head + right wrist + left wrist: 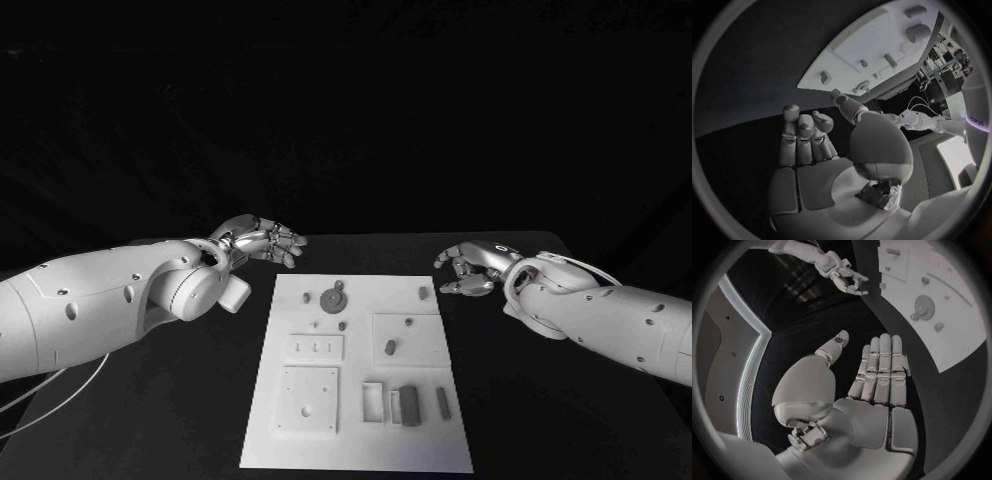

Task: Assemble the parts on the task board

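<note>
1. The task board (pixel 361 375), a white plate, lies at the centre of the black table (pixel 173 420), its long side running from 12 to 6 o'clock
2. Grey parts on the board: a gear-like round part (pixel 335 299) near the 12 o'clock end, a small peg (pixel 426 293) towards 1 o'clock, an oval piece (pixel 389 347) near the middle, and upright blocks (pixel 410 405) towards 5 o'clock
3. The left hand (pixel 264 240) sits off the board at about 11 o'clock, over the table; its fingers (pixel 882 365) are extended side by side, thumb apart, holding nothing
4. The right hand (pixel 473 268) sits just off the board's edge at about 2 o'clock; fingers (pixel 798 132) are partly curled, thumb apart, nothing held
5. Neither hand touches the board or any part
</note>
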